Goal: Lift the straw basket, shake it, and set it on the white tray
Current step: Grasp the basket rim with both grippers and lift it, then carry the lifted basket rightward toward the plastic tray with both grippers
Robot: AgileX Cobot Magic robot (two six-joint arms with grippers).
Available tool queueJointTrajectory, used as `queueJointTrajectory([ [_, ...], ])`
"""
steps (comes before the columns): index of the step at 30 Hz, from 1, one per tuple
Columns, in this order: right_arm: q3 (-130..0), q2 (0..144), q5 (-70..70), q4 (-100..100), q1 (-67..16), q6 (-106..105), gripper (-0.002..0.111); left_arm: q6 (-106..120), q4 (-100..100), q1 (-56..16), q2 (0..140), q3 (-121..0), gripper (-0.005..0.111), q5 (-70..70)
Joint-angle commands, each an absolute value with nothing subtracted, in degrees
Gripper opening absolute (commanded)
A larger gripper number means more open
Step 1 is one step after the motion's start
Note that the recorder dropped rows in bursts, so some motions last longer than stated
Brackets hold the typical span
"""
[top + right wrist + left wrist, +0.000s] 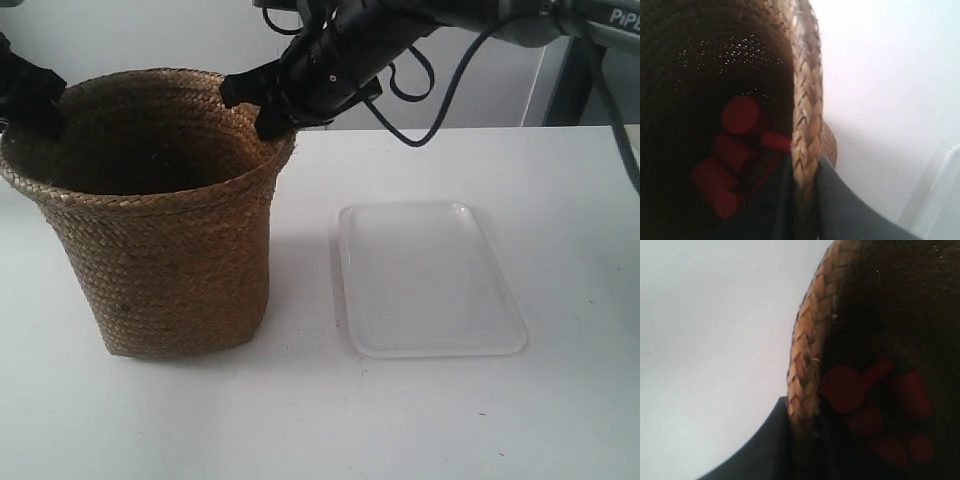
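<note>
The brown woven straw basket point(165, 270) stands at the left of the white table, its base appearing to rest on the surface. My right gripper point(268, 103) is shut on the basket's braided rim point(807, 105) on the side nearest the tray, one finger inside and one outside point(804, 172). On the opposite rim point(810, 355), my left gripper point(38, 105) pinches the braid the same way point(802, 417). The white tray point(430, 278) lies flat to the basket's right, apart from it, and its corner point(946, 200) shows in the right wrist view.
Several red cylinder-shaped pieces point(737, 142) lie in the basket's dark bottom point(865, 400). Black cables point(420, 90) hang from the arm above the table's back. A white table point(400, 420) stretches in front of the basket and tray.
</note>
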State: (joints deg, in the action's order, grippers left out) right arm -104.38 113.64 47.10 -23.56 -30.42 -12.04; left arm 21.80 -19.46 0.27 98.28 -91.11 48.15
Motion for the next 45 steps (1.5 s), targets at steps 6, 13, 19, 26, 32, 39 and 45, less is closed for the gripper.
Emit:
queueJointTrajectory([
  [6,-104.1,108.8,40.2,-23.1,-33.8,-18.2,0.000,27.4,-28.2,-0.2,94.9,-90.7,0.000,49.7],
  [13,-98.6,99.2,39.9,-17.5,-33.8,-17.7,0.000,28.4,-28.7,-0.2,86.5,-90.4,0.000,49.5],
  [19,-87.7,90.7,33.1,-17.2,-33.8,-17.7,0.000,32.5,-35.4,-0.2,78.5,-82.4,0.000,44.5],
  [26,-72.7,81.3,19.2,-17.8,-33.8,-17.9,0.000,44.3,-53.2,-0.2,73.6,-69.1,0.000,36.1],
  [32,-70.5,77.9,19.6,-18.0,-36.1,-20.2,0.000,46.5,-52.7,-7.1,71.3,-68.6,0.000,33.7],
  [39,-70.0,75.4,15.6,-18.1,-35.8,-19.3,0.000,44.6,-52.0,-8.7,69.7,-69.5,0.000,31.8],
  [45,-70.3,79.7,16.7,-18.3,-35.8,-19.3,0.000,42.7,-50.4,-8.7,73.3,-68.1,0.000,32.2],
])
